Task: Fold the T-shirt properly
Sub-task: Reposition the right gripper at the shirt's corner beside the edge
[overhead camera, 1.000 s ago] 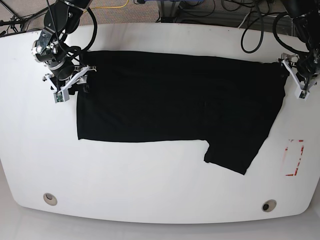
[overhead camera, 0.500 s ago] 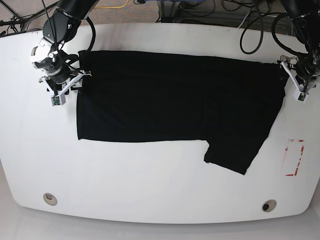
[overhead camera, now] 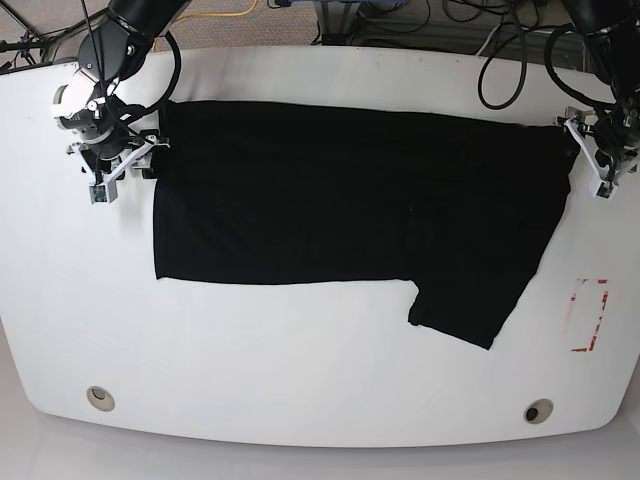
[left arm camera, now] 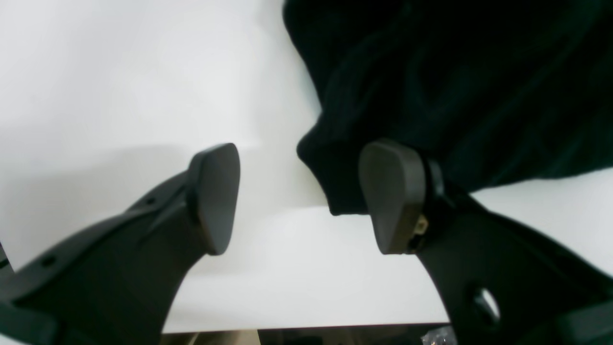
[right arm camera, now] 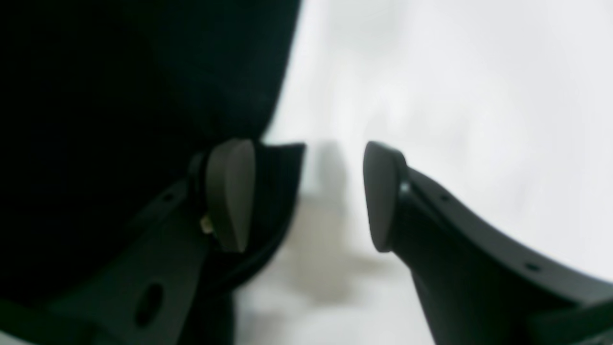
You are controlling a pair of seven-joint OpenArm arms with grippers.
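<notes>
the left gripper [left arm camera: 299, 196] stands with its jaws spread wide and nothing between the pads; one pad [left arm camera: 392, 191] lies against the edge of the t-shirt [left arm camera: 455, 86], the other hangs over the bare white table [left arm camera: 119, 86]. in the base view this gripper [overhead camera: 603, 160] sits at the shirt's right end, just beside the cloth's corner near the table's far right edge. the right gripper [right arm camera: 306, 196] is likewise open, gripping nothing: one pad [right arm camera: 230, 191] is in front of the black cloth [right arm camera: 119, 96], the other over white tabletop, though this view is blurred. seen from the base camera it [overhead camera: 112, 170] is at the shirt's upper left corner. the t-shirt [overhead camera: 350, 210] lies flat and spread across the middle of the table [overhead camera: 300, 380], plain black side up, with a sleeve [overhead camera: 470, 310] jutting toward the near edge on the right. a red-outlined mark [overhead camera: 588, 315] sits on the table near that sleeve, apart from the cloth.
</notes>
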